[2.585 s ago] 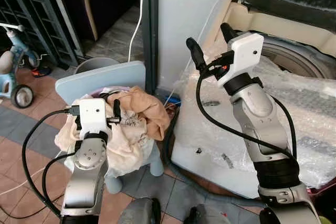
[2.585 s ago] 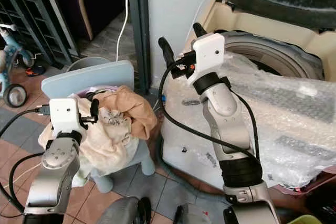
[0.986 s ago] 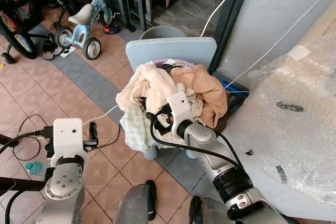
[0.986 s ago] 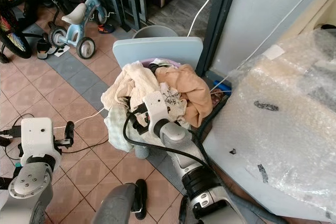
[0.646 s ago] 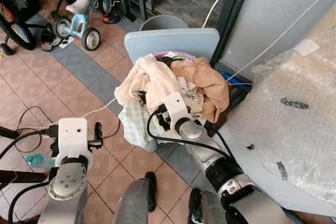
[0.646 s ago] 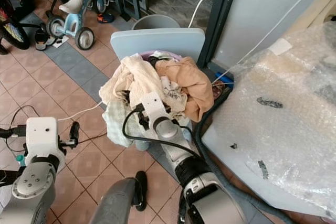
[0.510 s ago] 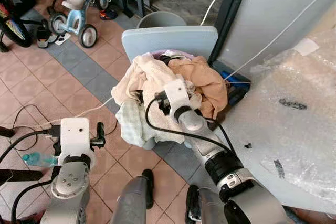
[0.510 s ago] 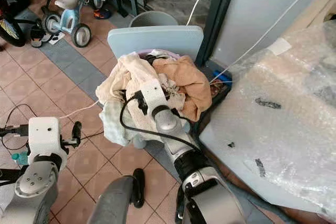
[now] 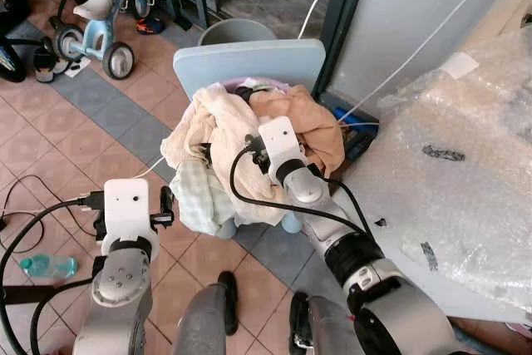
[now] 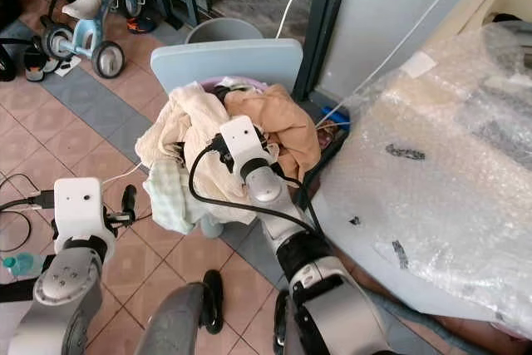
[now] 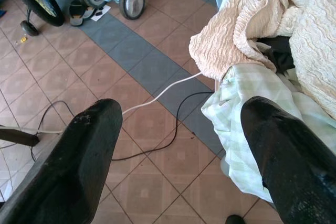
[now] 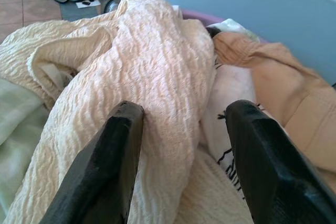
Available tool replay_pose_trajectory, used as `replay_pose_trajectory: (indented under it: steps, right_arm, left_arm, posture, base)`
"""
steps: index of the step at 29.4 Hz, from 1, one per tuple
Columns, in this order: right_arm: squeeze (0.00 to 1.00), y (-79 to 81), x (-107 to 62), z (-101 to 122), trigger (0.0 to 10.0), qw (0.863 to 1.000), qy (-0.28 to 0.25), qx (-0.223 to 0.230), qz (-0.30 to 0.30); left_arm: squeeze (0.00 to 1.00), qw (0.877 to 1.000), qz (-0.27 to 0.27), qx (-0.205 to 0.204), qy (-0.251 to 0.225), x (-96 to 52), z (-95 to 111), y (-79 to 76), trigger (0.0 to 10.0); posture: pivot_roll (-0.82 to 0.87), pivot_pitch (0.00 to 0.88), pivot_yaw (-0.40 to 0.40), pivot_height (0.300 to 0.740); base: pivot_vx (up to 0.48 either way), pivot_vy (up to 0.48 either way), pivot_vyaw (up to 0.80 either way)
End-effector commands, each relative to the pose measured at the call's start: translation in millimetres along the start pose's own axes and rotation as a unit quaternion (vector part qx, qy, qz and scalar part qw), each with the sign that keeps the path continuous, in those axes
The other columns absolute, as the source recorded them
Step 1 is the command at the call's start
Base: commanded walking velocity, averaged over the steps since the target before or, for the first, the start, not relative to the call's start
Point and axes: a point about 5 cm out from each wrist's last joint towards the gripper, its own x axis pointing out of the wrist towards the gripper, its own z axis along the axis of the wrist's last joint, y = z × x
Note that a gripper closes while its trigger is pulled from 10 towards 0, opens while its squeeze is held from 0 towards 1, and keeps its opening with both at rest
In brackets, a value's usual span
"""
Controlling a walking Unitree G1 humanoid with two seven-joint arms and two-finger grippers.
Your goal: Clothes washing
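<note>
A heap of clothes (image 9: 224, 135) lies on a small pale-blue chair (image 9: 249, 60). It holds a cream crinkled cloth (image 12: 157, 77), an orange garment (image 9: 309, 118) and a green checked cloth (image 11: 247, 103) that hangs down the side. My right gripper (image 12: 184, 109) is open, pressed into the top of the heap. Its fingers (image 12: 123, 145) rest on the cream cloth, one on each side of a fold. My left gripper (image 11: 181, 108) is open and holds nothing. It hovers over the tiled floor, to the left of the heap and lower than it.
A washing machine wrapped in bubble wrap (image 9: 465, 147) stands to the right of the chair. A grey bucket (image 9: 237, 32) sits behind the chair and a child's tricycle (image 9: 91, 18) at the far left. Cables (image 11: 157, 95) and a plastic bottle (image 9: 46, 266) lie on the tiles.
My right arm has swung from the washing machine down onto the heap and pushed further in. My left gripper has left the heap for the floor side. The camera turned left.
</note>
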Motion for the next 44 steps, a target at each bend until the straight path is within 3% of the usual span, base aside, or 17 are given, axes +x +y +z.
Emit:
replay_pose_trajectory:
  steps: [1, 8, 16, 31, 40, 41, 44]
  right_arm:
    - [0.0, 16.7, -3.3, -15.3, 0.0, 0.999, 0.036, 0.009, 0.036]
    - [0.0, 22.9, -6.7, -25.5, 0.0, 0.997, 0.05, 0.013, 0.065]
    - [0.0, 19.4, -10.6, -36.7, 0.0, 0.995, 0.068, 0.006, 0.076]
    - [0.0, 4.5, -10.2, -41.1, 0.0, 0.995, 0.078, 0.049, 0.029]
    - [0.0, -5.7, -2.7, -18.2, 0.0, 0.996, 0.028, 0.079, 0.015]
    - [0.0, -9.6, -1.0, -11.4, 0.0, 0.996, 0.015, 0.082, 0.014]
    - [0.0, -40.7, 4.1, 32.6, 0.0, 0.992, -0.079, 0.098, -0.007]
  left_arm:
    - [0.0, 1.0, 0.011, 0.008, 0.004, 1.9, -2.5, 1.9, 10.0]
    - [0.0, 1.0, 0.012, 0.004, -0.002, 6.8, -1.3, 0.1, 10.0]
    - [0.0, 1.0, 0.008, 0.0, -0.008, 11.4, 0.7, -3.7, 10.0]
    - [0.0, 1.0, 0.002, -0.003, -0.017, 19.9, 2.8, -10.6, 10.0]
    - [0.0, 1.0, -0.003, -0.014, -0.017, 23.4, 1.7, -15.6, 10.0]
    - [0.0, 1.0, -0.004, -0.014, -0.018, 23.7, 1.8, -16.3, 10.0]
    - [0.0, 0.999, -0.009, -0.019, -0.024, 27.6, 4.3, -20.8, 10.0]
  posture:
    - [0.19, 0.23, -0.007, 0.74]
    - [0.18, 0.213, -0.011, 0.74]
    - [0.17, 0.208, -0.012, 0.74]
    - [0.15, 0.177, -0.021, 0.74]
    - [0.14, 0.156, -0.025, 0.74]
    - [0.13, 0.153, -0.024, 0.74]
    - [0.11, 0.135, -0.021, 0.74]
  base:
    - [0.0, 0.0, 0.0]
    - [0.0, 0.0, 0.0]
    - [0.0, 0.0, 0.0]
    - [0.0, 0.0, 0.0]
    - [0.0, 0.0, 0.0]
    - [0.0, 0.0, 0.0]
    - [0.0, 0.0, 0.0]
